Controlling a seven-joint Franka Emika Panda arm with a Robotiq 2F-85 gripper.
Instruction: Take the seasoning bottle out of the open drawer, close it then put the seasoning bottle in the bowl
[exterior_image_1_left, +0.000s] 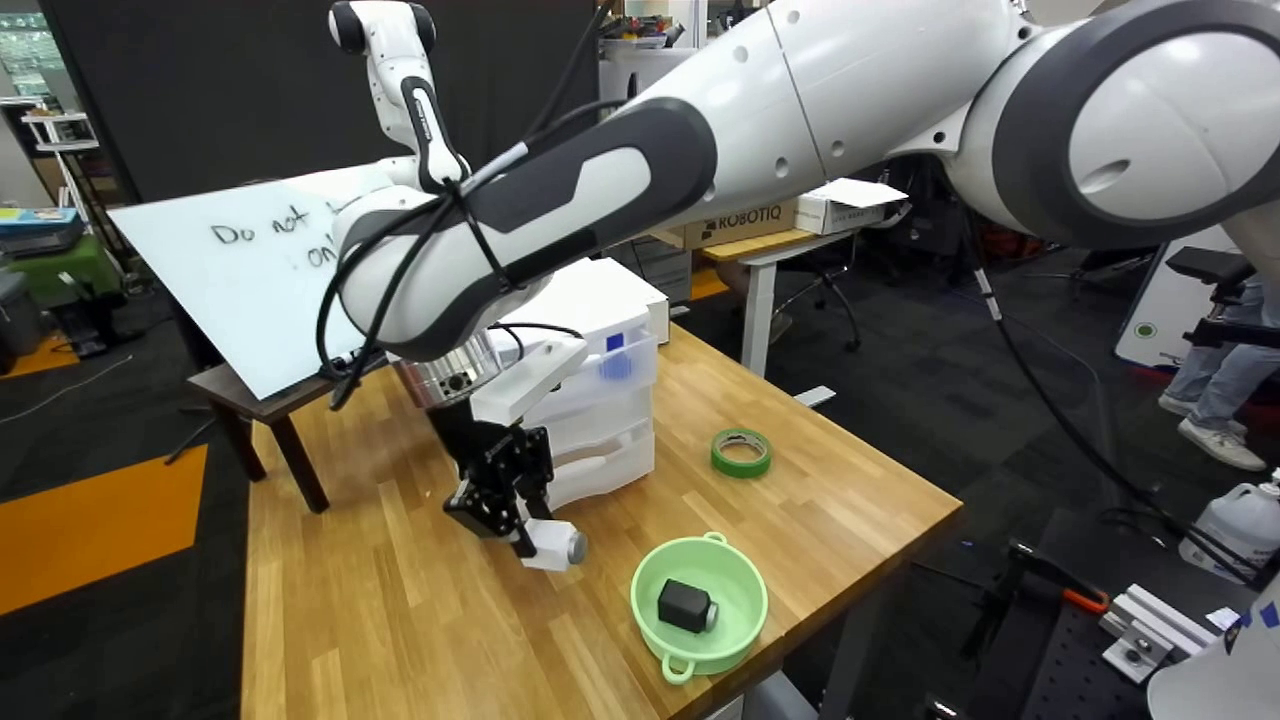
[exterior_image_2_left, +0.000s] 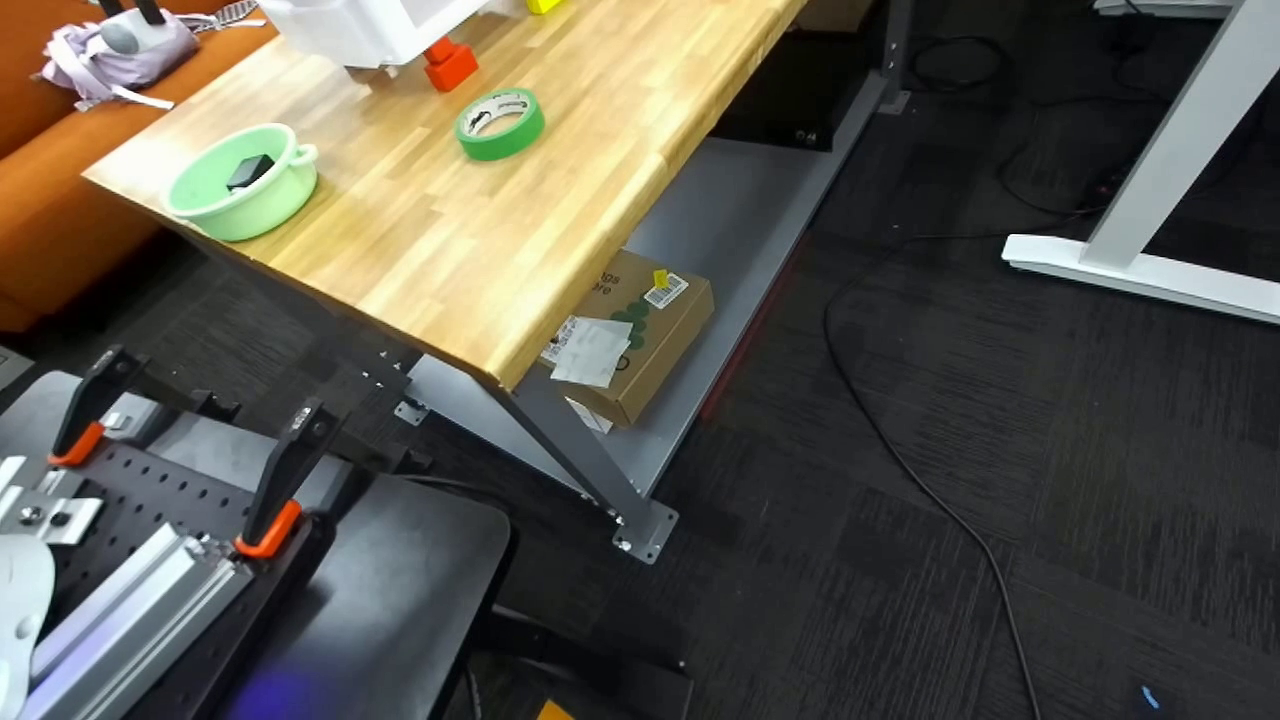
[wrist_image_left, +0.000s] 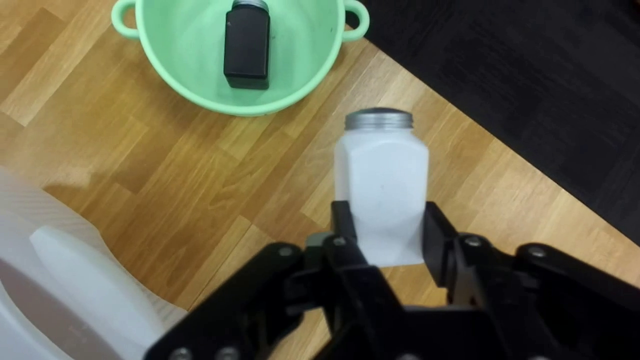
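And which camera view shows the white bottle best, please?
The wrist view: the white bottle looks large there, from grey cap to base, gripped between the fingers. In an exterior view the white bottle looks small, cap visible, the fingers covering part of it. No other view shows it.

Black boxy bottle (exterior_image_1_left: 684, 606) in round lime-green bowl (exterior_image_1_left: 738, 592) by wooden table (exterior_image_1_left: 430, 610) edge; green tape roll (exterior_image_1_left: 741, 469) between white plastic chest (exterior_image_1_left: 622, 408) and adjoining edge.
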